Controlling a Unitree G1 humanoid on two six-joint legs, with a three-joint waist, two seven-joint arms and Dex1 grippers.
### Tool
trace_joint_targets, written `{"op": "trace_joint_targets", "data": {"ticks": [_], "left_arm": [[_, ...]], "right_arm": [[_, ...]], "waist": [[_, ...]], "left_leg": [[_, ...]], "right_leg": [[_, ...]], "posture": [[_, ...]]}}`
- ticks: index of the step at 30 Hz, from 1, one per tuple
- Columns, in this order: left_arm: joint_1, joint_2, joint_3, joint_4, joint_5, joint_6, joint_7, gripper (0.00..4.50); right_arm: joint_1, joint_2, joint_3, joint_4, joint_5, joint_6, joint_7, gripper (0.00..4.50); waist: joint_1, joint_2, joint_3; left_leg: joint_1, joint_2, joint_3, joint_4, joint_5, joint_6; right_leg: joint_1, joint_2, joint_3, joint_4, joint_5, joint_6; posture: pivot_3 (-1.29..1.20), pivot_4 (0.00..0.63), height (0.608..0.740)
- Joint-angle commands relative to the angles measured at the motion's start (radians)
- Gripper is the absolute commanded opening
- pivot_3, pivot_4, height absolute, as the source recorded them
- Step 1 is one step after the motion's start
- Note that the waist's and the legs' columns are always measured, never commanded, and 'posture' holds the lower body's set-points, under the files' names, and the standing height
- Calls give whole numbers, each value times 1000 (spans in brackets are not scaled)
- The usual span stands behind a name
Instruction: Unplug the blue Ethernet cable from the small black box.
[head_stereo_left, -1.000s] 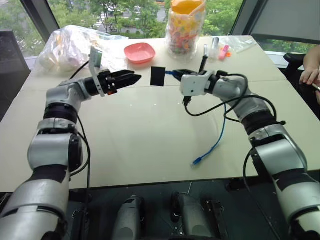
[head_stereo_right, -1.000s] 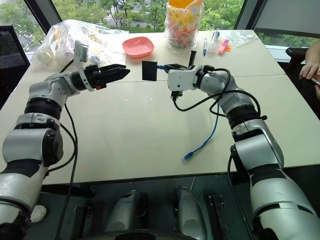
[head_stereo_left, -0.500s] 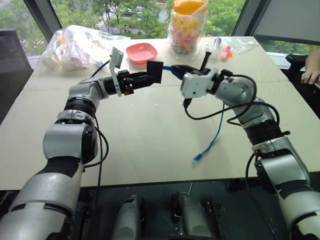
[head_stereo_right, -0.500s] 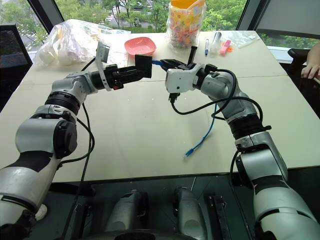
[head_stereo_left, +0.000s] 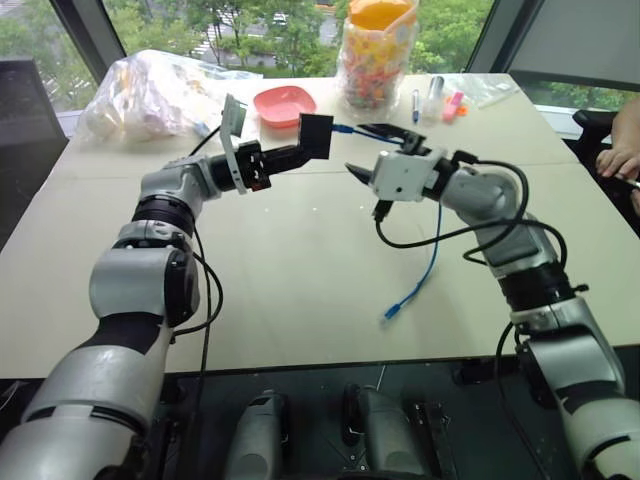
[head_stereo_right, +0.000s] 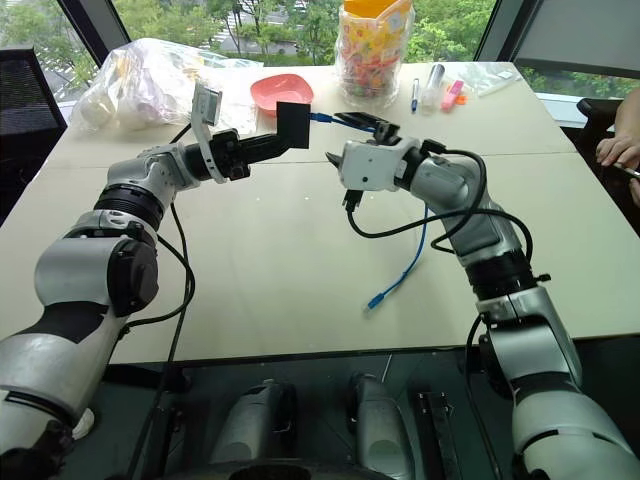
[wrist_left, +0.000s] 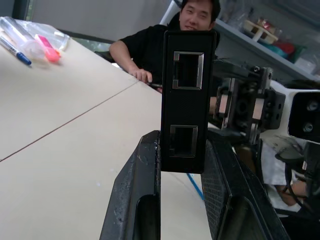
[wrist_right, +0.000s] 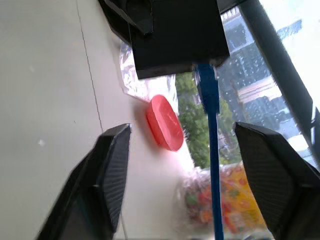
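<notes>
My left fingers (wrist_left: 150, 200) clamp the small matte black box (head_stereo_left: 316, 136), its thin blue Ethernet cable (wrist_right: 209, 125) running lengthwise between my right fingers (wrist_right: 115, 165), spread apart nearby

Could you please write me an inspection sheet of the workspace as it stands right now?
Surface: beige table, seam lines across it.
Job's things: small black box held above the table; blue Ethernet cable plugged into it, free end on the table.
Clutter: pink dish, candy jar, plastic bags, pens.
Grippers: left gripper shut on the box; right gripper open, the cable between its fingers.
Cables: black arm cables along the right arm.
Surroundings: windows with trees; a person's hand at the table's right edge.
</notes>
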Motion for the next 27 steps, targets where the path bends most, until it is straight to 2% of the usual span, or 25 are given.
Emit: {"op": "trace_joint_targets", "data": {"ticks": [1, 3, 5, 8, 11, 16, 27], "left_arm": [[3, 6, 50, -51, -54, 57, -25, 531], [16, 3, 69, -70, -78, 99, -37, 531], [27, -2, 89, -88, -105, 142, -39, 531], [50, -22, 113, -130, -148, 208, -37, 531], [79, -41, 111, -191, -173, 264, -40, 531], [132, -68, 99, -295, -202, 339, -39, 531], [222, -101, 52, -459, -238, 422, -18, 531]], "right_arm": [[72, 98, -187, -234, 355, 406, -26, 3676], [124, 208, -317, -362, 674, 676, -123, 3676], [163, 302, -395, -447, 905, 834, -217, 3676], [204, 454, -421, -490, 1098, 920, -363, 3676], [196, 541, -421, -487, 1156, 919, -460, 3676], [170, 585, -401, -468, 1172, 881, -511, 3676], [136, 550, -343, -417, 1127, 825, -483, 3676]], "waist": [[-1, 0, 0], [-1, 0, 0], [-2, 0, 0], [-4, 0, 0], [-3, 0, 0], [-2, 0, 0], [-4, 0, 0]], "left_leg": [[0, 0, -2, 0, 0, 0], [0, 1, -3, 1, 0, 0], [0, 2, -4, 1, 0, 0], [1, 4, -5, 1, 0, 0], [2, 4, -5, 1, 0, 0], [0, 3, -4, 1, 0, 0], [0, 2, -5, 1, 0, 0]], "right_leg": [[0, 0, 0, 0, 0, 0], [-1, 0, 0, 1, 2, -3], [-1, 0, 0, 2, 2, -4], [0, 0, 0, 2, 2, -4], [0, 0, 0, 2, 1, -2], [0, 0, 0, 1, 1, -2], [0, 0, 0, 1, 1, -1]], "posture": [[0, 150, 740], [0, 150, 740], [0, 150, 740], [0, 150, 740], [0, 150, 740], [0, 150, 740], [0, 150, 740]]}}
